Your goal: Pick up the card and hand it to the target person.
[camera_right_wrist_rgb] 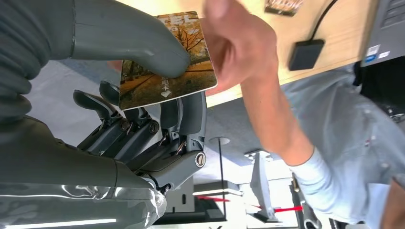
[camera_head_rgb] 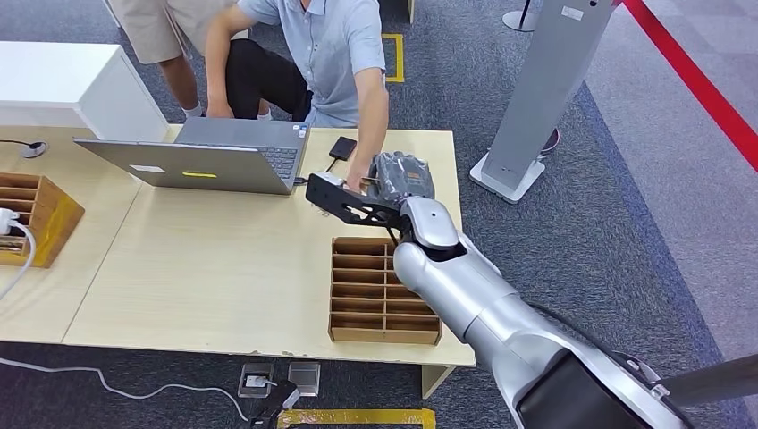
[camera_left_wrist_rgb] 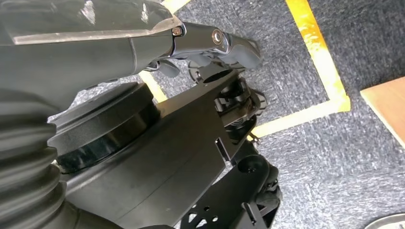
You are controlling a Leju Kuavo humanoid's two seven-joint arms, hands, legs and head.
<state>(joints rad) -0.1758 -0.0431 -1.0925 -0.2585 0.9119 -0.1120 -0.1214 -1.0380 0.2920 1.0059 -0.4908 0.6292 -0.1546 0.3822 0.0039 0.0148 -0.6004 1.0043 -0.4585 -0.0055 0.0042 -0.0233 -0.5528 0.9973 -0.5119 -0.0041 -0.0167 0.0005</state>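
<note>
The card, printed with an autumn tree scene, is pinched between the thumb and dark fingers of my right hand. A person's hand grips the card's other end. In the head view my right hand is stretched over the far right of the table, meeting the hand of the seated person in a light blue shirt. My left hand hangs over the carpet, holding nothing, its fingers loosely apart.
A wooden slotted organiser sits on the table below my right forearm. An open laptop and a small black device lie near the person. Another wooden box is at the left edge. A grey stand rises on the right.
</note>
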